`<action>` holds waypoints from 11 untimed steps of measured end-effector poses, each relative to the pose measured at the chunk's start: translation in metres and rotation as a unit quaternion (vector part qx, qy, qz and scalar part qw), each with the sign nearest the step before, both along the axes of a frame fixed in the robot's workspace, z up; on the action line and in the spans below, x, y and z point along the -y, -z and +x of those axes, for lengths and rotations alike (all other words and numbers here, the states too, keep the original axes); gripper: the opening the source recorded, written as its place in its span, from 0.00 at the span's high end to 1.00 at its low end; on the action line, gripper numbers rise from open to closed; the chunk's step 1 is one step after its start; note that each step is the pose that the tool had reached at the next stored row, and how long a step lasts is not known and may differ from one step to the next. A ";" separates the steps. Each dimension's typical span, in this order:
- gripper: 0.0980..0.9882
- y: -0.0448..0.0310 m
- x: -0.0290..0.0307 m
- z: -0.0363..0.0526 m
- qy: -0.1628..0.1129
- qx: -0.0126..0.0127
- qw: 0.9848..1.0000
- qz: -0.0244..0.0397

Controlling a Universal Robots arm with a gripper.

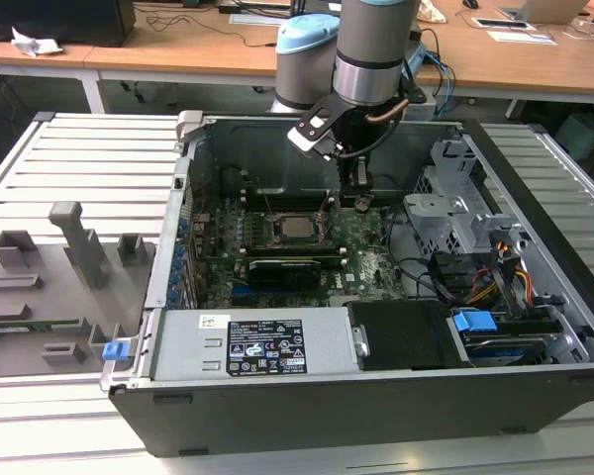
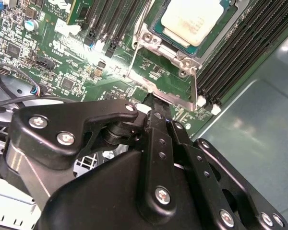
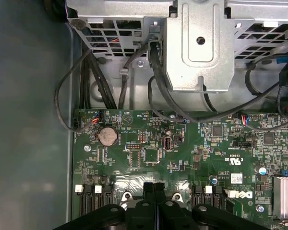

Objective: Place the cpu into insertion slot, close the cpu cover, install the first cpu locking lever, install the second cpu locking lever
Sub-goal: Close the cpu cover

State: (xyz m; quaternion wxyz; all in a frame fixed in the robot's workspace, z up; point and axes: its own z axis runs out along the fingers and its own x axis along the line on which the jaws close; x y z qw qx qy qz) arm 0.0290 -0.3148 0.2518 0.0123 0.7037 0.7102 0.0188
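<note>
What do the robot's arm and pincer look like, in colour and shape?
The arm is a silver-grey tube with a pale blue joint cap; a brown cable curves at its black wrist. The pincer is black, with linked bars and silver screws.

**A:** In the exterior view the light is bright and even, coming from overhead. The pale table around the computer case shows hardly any shadow.

**B:** It is dimmer inside the case. The arm shades the motherboard beneath it.

**A:** In the second wrist view the cpu glares almost white, and the case floor beside the board has a pale sheen.

**B:** The black claw stays dark apart from glints on its screws.

**A:** The first wrist view has flat light. The drive cage is bright grey, cables throw soft shadows on the board, and the case wall is dull.
</note>
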 end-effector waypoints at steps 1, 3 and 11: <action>0.99 0.0000 0.0000 -0.0002 0.000 0.000 1.000 0.000; 0.99 0.0000 0.0000 -0.0007 0.000 0.000 1.000 0.000; 0.99 0.0000 0.0000 -0.0024 0.000 0.000 1.000 0.000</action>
